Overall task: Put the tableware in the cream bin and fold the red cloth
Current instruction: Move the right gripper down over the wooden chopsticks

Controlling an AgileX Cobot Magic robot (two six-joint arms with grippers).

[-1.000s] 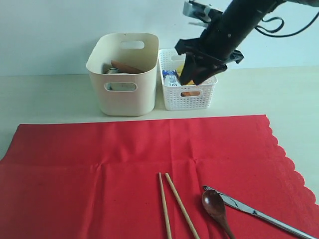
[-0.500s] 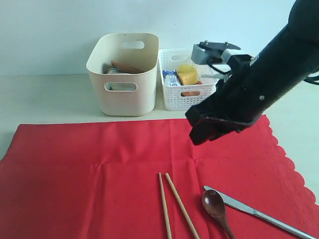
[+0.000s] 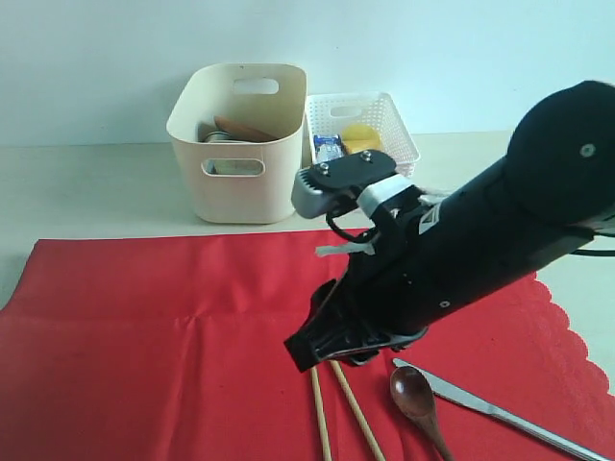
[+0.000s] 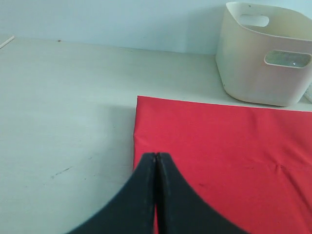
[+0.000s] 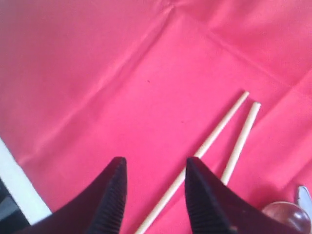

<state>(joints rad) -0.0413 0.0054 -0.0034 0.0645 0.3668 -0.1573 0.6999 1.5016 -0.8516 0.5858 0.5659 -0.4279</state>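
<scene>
— Where are the two chopsticks [image 5: 218, 127]?
— They lie on the red cloth [image 5: 97, 73]. One shows in the gap between the right fingers [image 5: 109, 195], which are half parted and empty. The spoon [image 3: 411, 389] and knife [image 3: 500, 413] lie just beside them.
— And the left fingers [image 4: 146, 195]?
— Pressed together and empty, over the cloth's edge. The cream bin [image 4: 263, 63] is well ahead.

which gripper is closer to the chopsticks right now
Right. The right gripper hangs just above the chopsticks, jaws open. The left gripper, jaws shut, is at the red cloth's edge, with no chopsticks in its view.
</scene>
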